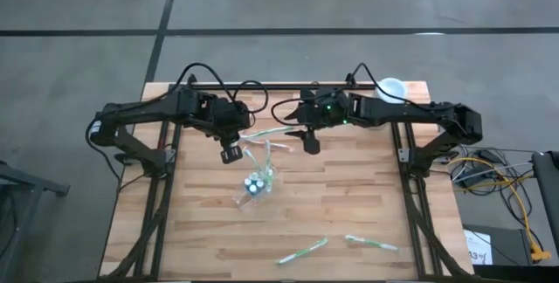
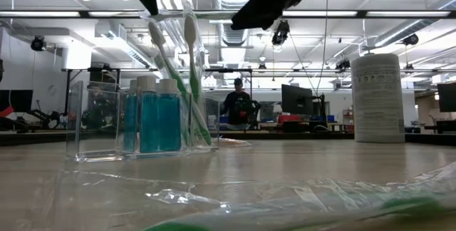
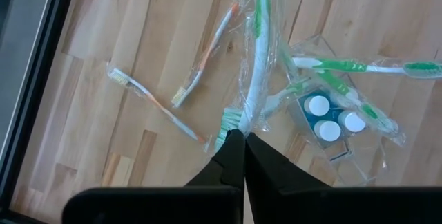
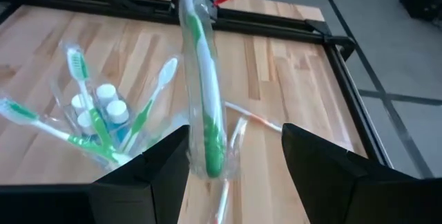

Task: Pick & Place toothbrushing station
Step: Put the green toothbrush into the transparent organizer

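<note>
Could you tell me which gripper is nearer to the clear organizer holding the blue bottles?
Left. The left gripper, jaws shut on a wrapped green toothbrush, hangs just beside the clear organizer. The right gripper, jaws open, is farther off on its other side.

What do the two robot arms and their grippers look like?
Both arms are black, with jointed links and loose black cables looping near the wrists. The left gripper and right gripper each have two dark, flat, tapered fingers. Small green lights glow on the right arm.
</note>
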`<action>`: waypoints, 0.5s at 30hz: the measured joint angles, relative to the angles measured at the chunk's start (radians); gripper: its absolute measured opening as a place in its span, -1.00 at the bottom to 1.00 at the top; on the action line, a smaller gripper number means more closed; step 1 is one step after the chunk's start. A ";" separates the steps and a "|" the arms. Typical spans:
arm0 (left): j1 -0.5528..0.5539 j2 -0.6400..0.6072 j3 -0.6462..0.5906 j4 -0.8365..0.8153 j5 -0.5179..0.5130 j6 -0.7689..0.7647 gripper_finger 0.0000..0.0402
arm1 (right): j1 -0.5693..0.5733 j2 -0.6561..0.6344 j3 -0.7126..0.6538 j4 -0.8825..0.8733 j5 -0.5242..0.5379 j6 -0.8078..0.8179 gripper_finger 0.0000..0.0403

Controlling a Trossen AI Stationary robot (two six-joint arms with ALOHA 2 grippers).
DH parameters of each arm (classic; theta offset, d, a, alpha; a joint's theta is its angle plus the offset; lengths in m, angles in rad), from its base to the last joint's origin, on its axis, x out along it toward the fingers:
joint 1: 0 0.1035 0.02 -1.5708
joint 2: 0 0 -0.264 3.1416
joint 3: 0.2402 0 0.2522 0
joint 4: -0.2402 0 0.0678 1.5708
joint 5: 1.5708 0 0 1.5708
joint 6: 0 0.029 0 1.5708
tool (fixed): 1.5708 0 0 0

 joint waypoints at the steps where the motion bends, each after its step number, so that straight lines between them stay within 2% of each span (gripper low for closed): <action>1: 0.000 0.000 0.000 0.000 0.000 0.000 -0.97 | 0.000 0.000 0.007 -0.014 0.000 -0.001 0.10; 15: 0.000 0.000 0.000 0.000 0.000 0.010 -0.98 | 0.014 -0.015 0.028 -0.043 0.001 0.001 0.05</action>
